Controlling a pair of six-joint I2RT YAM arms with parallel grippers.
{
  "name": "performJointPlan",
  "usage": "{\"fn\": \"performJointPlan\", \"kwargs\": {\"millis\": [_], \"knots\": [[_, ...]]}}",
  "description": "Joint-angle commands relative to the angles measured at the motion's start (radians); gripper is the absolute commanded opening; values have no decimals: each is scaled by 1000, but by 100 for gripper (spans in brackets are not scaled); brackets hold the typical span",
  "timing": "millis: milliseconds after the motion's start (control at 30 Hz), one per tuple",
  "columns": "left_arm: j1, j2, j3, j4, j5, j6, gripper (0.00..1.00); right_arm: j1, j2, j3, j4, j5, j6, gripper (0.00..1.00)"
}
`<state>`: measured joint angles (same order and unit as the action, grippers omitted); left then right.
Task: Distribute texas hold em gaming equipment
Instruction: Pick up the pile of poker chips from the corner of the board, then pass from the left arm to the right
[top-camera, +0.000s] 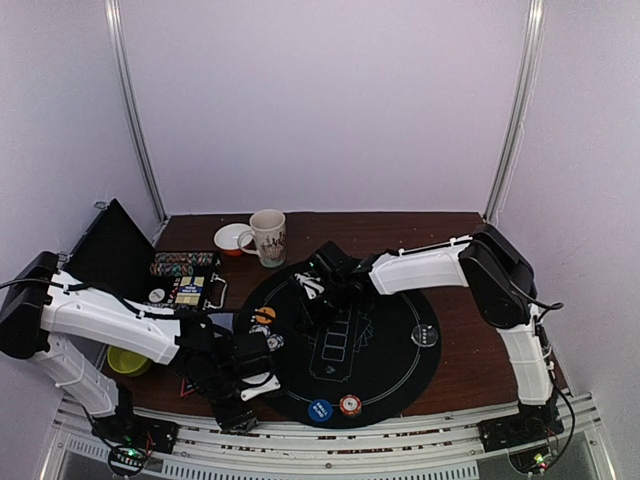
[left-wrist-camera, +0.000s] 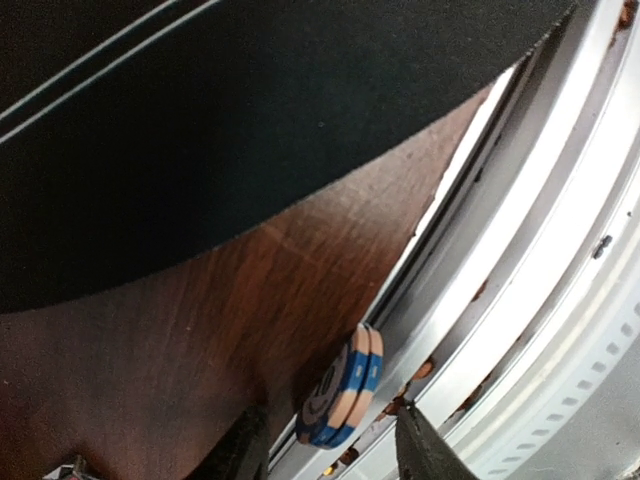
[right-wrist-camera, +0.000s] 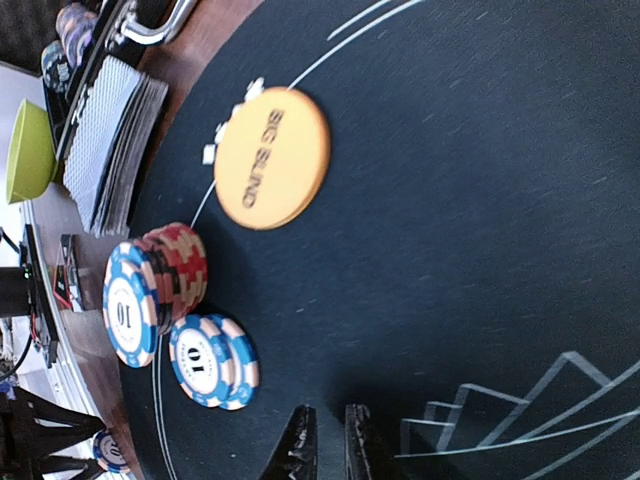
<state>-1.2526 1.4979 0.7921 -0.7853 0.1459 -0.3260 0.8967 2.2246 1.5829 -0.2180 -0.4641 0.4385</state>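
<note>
The left claw (left-wrist-camera: 332, 420) hangs at the near edge of the counter (left-wrist-camera: 220, 330). Its two fingers stand either side of a pair of blue-and-cream poker chips (left-wrist-camera: 345, 390) tipped up on edge. Whether the fingers actually press on the chips cannot be told. The chips sit just beside the aluminium rail (left-wrist-camera: 520, 300), off the rim of the round black mat (left-wrist-camera: 200, 150).

The right claw (right-wrist-camera: 328, 425) is over the mat with its fingers all but pressed together, a thin slit between them and nothing in it. Near it on the felt lies a second pair of blue chips marked 10 (right-wrist-camera: 212, 360). Beside those is a stack of red-and-white chips capped by a blue one (right-wrist-camera: 155, 290), and farther out lies an orange disc lettered BIG BLIND (right-wrist-camera: 272, 158).

A deck of grey-backed cards (right-wrist-camera: 115, 140) rests at the mat's edge, with a green bowl (right-wrist-camera: 28, 150) beyond it. From above, a blue disc (top-camera: 320, 409) and a small chip stack (top-camera: 349, 404) lie at the mat's near rim, and a clear disc (top-camera: 427, 335) on its right side. The open black chip case (top-camera: 185, 275) and a mug (top-camera: 269, 236) stand at the back.
</note>
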Motion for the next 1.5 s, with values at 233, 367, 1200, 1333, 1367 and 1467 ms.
{"fn": "performJointPlan", "kwargs": {"millis": [233, 367, 1200, 1333, 1367, 1467], "knots": [[2, 4, 33, 8, -11, 0, 0, -30, -114, -28, -49, 11, -62, 14], [3, -75, 76, 24, -50, -56, 0, -45, -158, -17, -91, 3, -119, 15], [379, -538, -103, 808, 133, -571, 0, 6, -503, -186, 362, -389, 112, 44], [380, -556, -124, 866, 138, -588, 0, 10, -518, -215, 370, -383, 93, 45], [380, -557, -123, 871, 145, -586, 0, 10, -515, -217, 368, -395, 90, 45], [380, -568, -127, 882, 148, -586, 0, 16, -506, -232, 390, -422, 98, 41]]}}
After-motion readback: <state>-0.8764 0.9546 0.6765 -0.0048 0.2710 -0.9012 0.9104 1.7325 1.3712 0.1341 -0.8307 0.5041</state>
